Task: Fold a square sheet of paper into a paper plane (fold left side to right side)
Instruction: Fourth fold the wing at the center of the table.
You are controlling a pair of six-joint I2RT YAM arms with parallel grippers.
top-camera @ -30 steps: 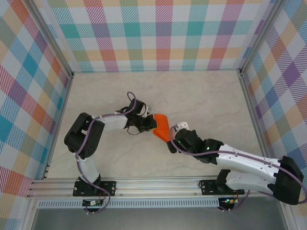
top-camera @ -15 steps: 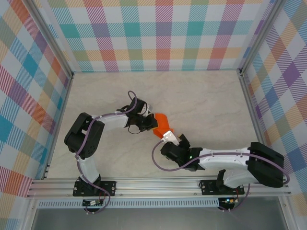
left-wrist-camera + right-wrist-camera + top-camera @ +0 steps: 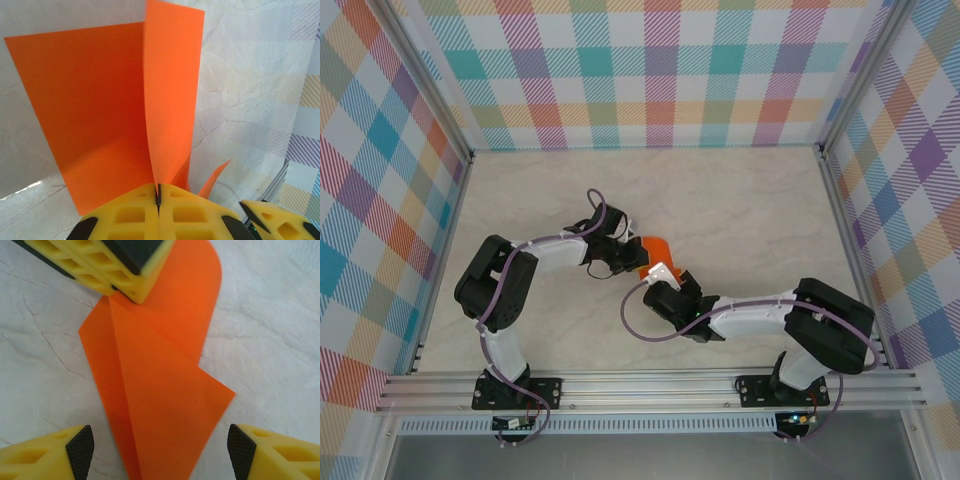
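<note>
One orange sheet [image 3: 95, 110] — left jaws pinching.

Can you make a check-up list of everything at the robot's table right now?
Surface: pale marbled tabletop, no stains seen.
Job's things: orange sheet of paper, partly folded, one flap standing up in the left wrist view.
Clutter: nothing seen.
Grippers: left gripper shut on the paper's edge; right gripper open, a finger on either side of the paper, not touching it.
Cables: purple cables run along both arms; one loops beside the right gripper.
Surroundings: checked walls; metal rail at the near edge.
</note>
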